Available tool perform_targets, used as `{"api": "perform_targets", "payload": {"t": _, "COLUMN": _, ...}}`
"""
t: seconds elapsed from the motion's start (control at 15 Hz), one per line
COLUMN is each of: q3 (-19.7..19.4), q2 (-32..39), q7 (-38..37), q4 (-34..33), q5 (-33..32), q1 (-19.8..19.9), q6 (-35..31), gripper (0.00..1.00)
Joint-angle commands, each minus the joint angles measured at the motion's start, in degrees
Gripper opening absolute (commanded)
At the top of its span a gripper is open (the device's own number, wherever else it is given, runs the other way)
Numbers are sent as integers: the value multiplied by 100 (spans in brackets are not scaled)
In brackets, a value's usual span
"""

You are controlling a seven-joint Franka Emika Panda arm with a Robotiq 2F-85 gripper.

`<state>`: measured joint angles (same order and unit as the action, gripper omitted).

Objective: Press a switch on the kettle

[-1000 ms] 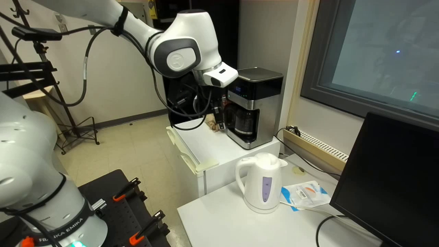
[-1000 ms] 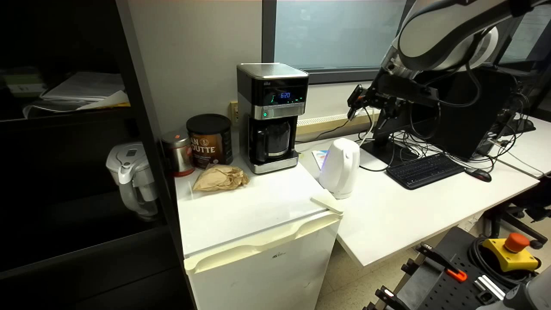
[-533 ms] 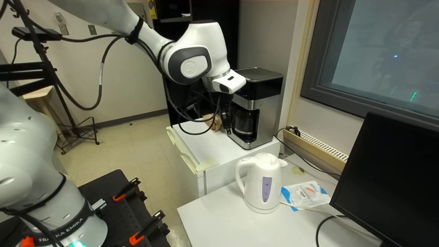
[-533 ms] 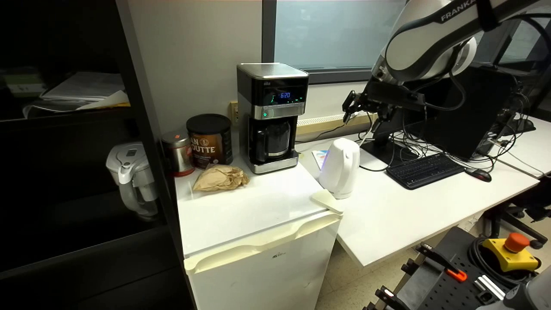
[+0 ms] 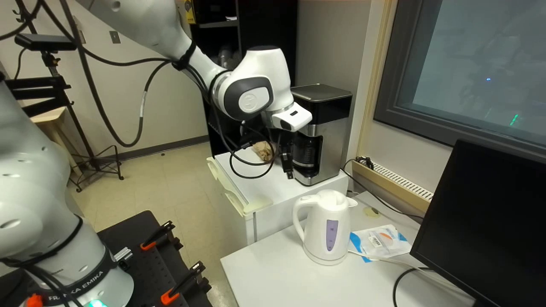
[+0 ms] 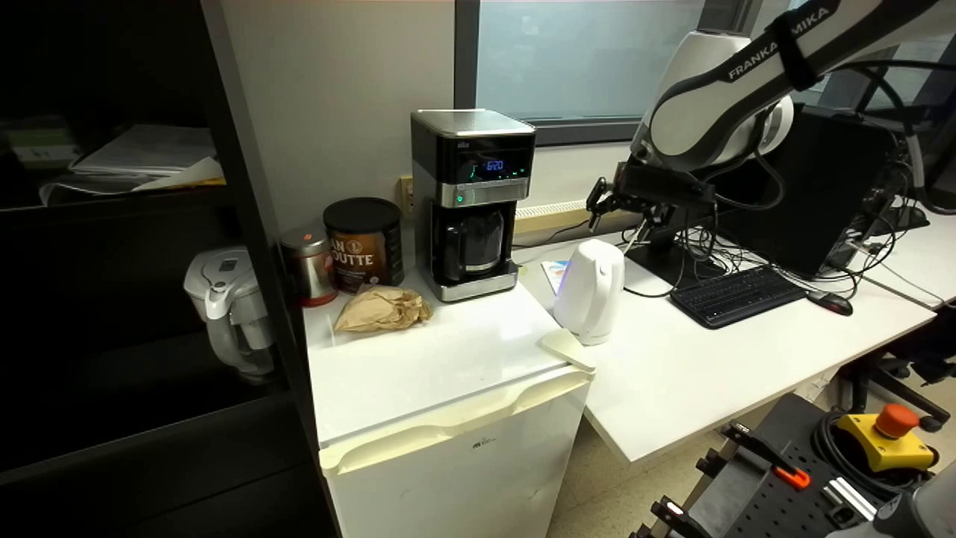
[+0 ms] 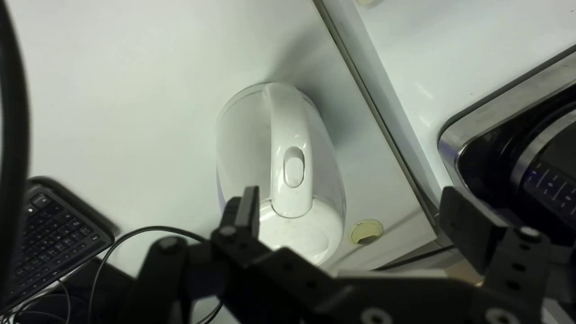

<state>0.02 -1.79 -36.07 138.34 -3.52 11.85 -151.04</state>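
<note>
The white kettle point(image 5: 318, 238) stands upright on the white desk, also in an exterior view point(image 6: 586, 299). In the wrist view the kettle point(image 7: 243, 139) is seen from above, its handle point(image 7: 288, 112) pointing up the picture. An oval switch point(image 7: 294, 172) sits on the handle near the lid. My gripper point(image 7: 353, 209) is open and empty, jaws wide apart. One of its fingers point(image 7: 247, 211) overlaps the kettle's lid side in that view; the other is off to the right, toward the coffee machine. In an exterior view the gripper point(image 6: 624, 217) hangs above the kettle, apart from it.
The black and silver coffee machine point(image 6: 474, 202) stands on the small white fridge point(image 6: 448, 359) beside the kettle. A paper bag point(image 6: 382, 308) and a coffee can point(image 6: 364, 243) are there too. A monitor point(image 5: 486, 221), keyboard point(image 6: 736, 295) and cables lie on the desk's other side.
The arm and gripper have moved lower, closer to the kettle; they shift right in one exterior view and left in the other. The gripper stays open. The kettle has not moved.
</note>
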Motion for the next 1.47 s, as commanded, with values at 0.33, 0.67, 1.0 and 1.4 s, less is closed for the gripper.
{"api": "perform_targets", "payload": {"t": 0.33, "q3": -411, "q2": 496, "q7": -503, "q4": -243, "q5": -396, "q1": -353, "q6": -170, "gripper": 81}}
{"api": "perform_targets", "payload": {"t": 0.67, "q3": -564, "q2": 604, "q7": -587, "q4": -247, "q5": -442, "q1": -452, "q6": -162, "gripper": 42}}
{"api": "perform_targets", "payload": {"t": 1.0, "q3": -686, "q2": 795, "q7": -693, "q4": -362, "q5": -451, "q1": -516, "q6": -169, "gripper": 5}}
{"api": "perform_targets", "payload": {"t": 1.4, "q3": -823, "q2": 1121, "q7": -918, "q4": -604, "q5": -494, "q1": -653, "q6": -159, "gripper": 1}}
